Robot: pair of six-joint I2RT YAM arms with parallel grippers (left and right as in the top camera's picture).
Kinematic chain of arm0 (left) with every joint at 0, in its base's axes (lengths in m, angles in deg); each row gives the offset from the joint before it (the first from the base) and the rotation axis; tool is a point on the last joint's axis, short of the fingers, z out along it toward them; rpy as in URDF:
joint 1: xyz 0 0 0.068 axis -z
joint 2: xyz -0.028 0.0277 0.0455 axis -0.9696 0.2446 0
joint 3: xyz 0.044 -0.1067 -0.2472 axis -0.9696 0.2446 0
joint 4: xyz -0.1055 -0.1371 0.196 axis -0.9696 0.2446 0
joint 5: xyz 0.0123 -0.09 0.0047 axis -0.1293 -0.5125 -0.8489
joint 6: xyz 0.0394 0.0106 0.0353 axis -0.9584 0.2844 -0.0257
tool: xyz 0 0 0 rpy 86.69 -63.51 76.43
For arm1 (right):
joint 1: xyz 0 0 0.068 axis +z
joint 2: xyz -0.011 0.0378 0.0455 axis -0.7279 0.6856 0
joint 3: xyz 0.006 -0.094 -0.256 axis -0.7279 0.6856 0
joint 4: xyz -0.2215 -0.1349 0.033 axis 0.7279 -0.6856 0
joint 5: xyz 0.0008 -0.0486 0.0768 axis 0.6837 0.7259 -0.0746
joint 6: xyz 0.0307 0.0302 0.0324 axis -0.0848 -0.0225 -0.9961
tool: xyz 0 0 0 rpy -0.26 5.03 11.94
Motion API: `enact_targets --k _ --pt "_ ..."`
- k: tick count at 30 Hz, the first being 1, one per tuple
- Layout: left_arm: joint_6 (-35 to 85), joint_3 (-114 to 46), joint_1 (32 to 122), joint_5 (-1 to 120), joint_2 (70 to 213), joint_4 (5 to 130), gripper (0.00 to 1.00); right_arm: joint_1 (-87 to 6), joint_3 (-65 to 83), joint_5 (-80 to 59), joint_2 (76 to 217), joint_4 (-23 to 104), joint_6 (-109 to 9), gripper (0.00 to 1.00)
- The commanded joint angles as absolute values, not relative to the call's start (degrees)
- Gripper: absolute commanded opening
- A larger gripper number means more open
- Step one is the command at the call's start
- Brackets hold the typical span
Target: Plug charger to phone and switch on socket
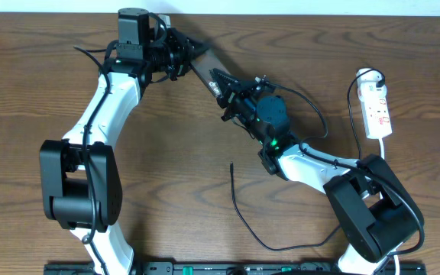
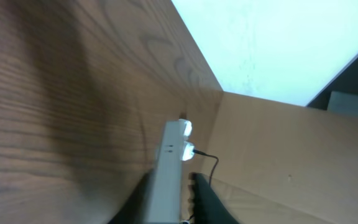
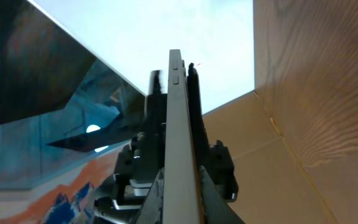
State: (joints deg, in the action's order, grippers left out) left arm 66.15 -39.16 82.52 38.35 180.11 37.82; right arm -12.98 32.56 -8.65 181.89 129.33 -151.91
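While charger lies loose on tabletop, left gripper still closing around phone and right gripper clamped on it, edge-on

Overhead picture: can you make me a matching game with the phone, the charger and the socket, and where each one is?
Things:
1. phone
2. charger
3. socket

Places:
A. lying loose on the table, its tip plugged into nothing
B. white, far over on the right side
C. held up edge-on between the left tool and the right tool

Pairs: 1-C, 2-A, 3-B
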Motion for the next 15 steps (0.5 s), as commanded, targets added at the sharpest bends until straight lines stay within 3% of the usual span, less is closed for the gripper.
enact_targets --k 1,15 --pt "65.65 -39.90 82.70 36.90 178.40 37.08 0.09 -11.73 31.86 -9.07 181.54 128.52 -152.04 0.01" --pt "64.44 -39.90 83.07 36.88 178.40 37.27 0.07 -11.36 31.86 -8.98 181.54 127.64 -152.04 0.02"
